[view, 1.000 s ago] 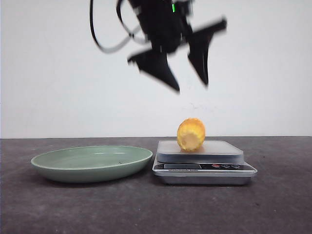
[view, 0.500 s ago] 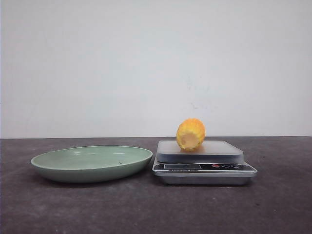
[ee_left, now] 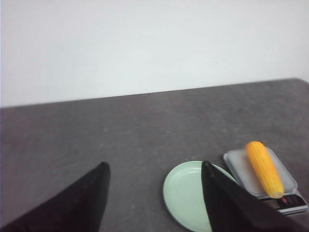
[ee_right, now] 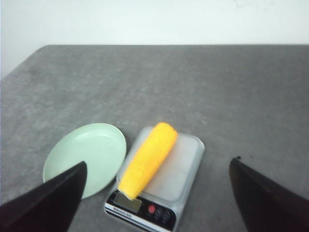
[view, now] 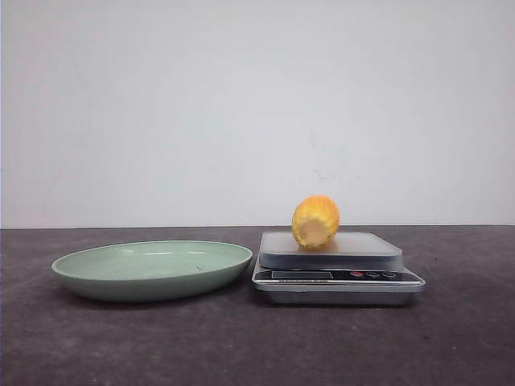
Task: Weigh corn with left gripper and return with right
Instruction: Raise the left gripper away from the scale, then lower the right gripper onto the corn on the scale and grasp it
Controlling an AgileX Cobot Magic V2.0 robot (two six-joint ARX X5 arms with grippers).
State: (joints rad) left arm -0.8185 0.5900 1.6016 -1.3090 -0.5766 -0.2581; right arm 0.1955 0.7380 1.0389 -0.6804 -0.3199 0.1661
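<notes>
The orange-yellow corn (view: 315, 221) lies on the platform of the silver kitchen scale (view: 338, 273), its pale cut end facing the camera. In the right wrist view the corn (ee_right: 147, 160) stretches diagonally across the scale (ee_right: 181, 186), and my right gripper (ee_right: 158, 170) hangs open high above it with nothing held. In the left wrist view the corn (ee_left: 264, 167) rests on the scale (ee_left: 251, 181) beside the green plate (ee_left: 186, 193). My left gripper (ee_left: 153, 166) is open and empty, high over the table. Neither gripper shows in the front view.
An empty green plate (view: 151, 268) sits on the dark table just left of the scale; it appears as a green plate (ee_right: 87, 155) in the right wrist view too. A white wall stands behind the table.
Several seconds ago an open gripper hung blurred above the scale in the front view; it has risen out of that view. The corn stays on the scale.
</notes>
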